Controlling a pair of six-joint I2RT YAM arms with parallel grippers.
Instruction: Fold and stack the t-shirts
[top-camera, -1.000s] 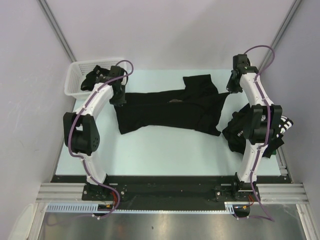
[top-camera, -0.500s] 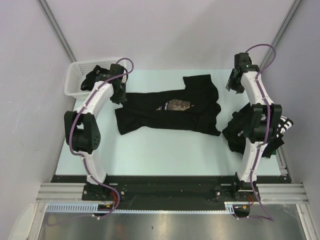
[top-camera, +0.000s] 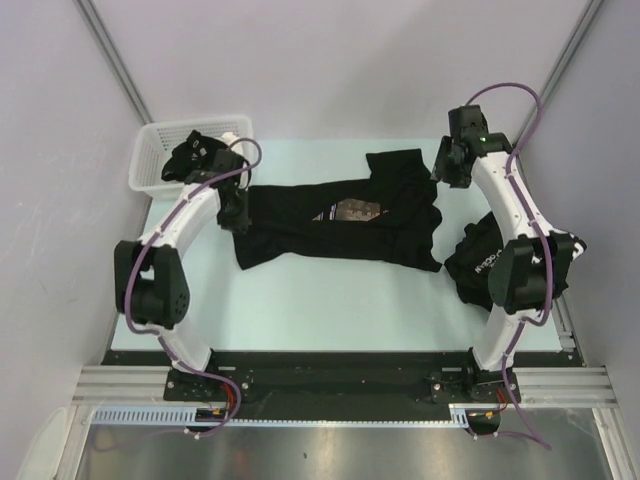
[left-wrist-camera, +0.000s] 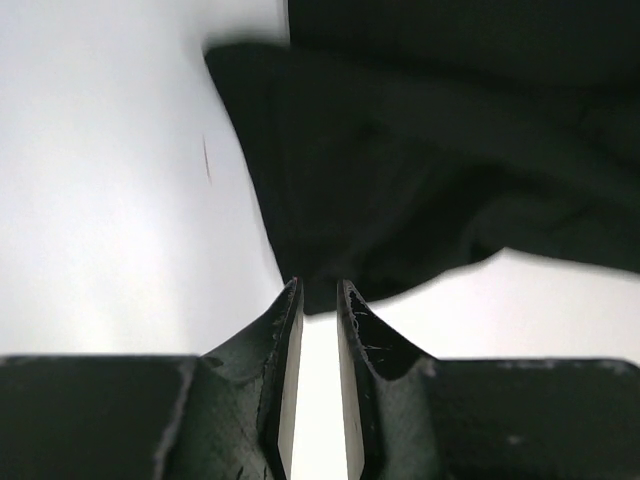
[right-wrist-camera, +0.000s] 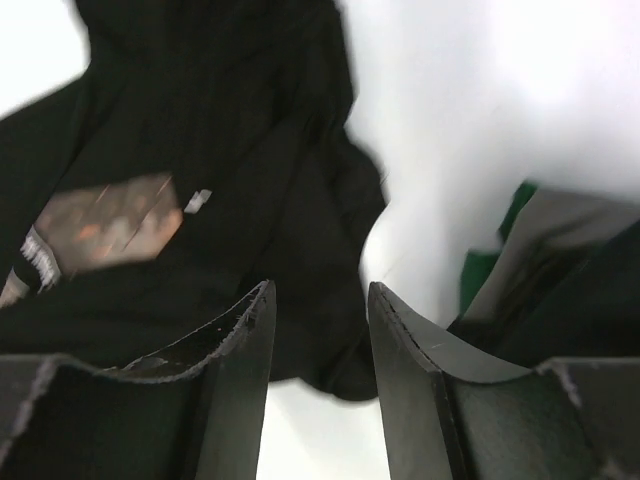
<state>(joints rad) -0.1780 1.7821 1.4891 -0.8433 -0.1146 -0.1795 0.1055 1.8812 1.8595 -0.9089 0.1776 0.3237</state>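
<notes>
T-shirt (top-camera: 340, 225) with the reddish-brown chest print (top-camera: 356, 210): lies crumpled and only part spread at the middle of the table (top-camera: 330, 300), long axis running 9 to 3 o'clock in the top view, one sleeve or flap thrown up toward 1 o'clock. Not yet folded.

Second t-shirt (top-camera: 478, 265): black heap at the table's 4 o'clock edge, partly under the right arm, just beside the first.

Left gripper (top-camera: 238, 212): at the shirt's 9 o'clock end. In its wrist view the left gripper's (left-wrist-camera: 318, 290) fingers stand a narrow slit apart, nothing between them, a cloth corner directly ahead of the tips.

Right gripper (top-camera: 447, 168): at the shirt's 2 o'clock corner, fingers clearly apart and empty; the print lies ahead to its 10 o'clock in its wrist view (right-wrist-camera: 320, 288).

Judgement: each arm is placed at one end of the long axis; the left is nearer to cloth.

Basket (top-camera: 150, 160): white, at the table's 10 o'clock corner.
</notes>
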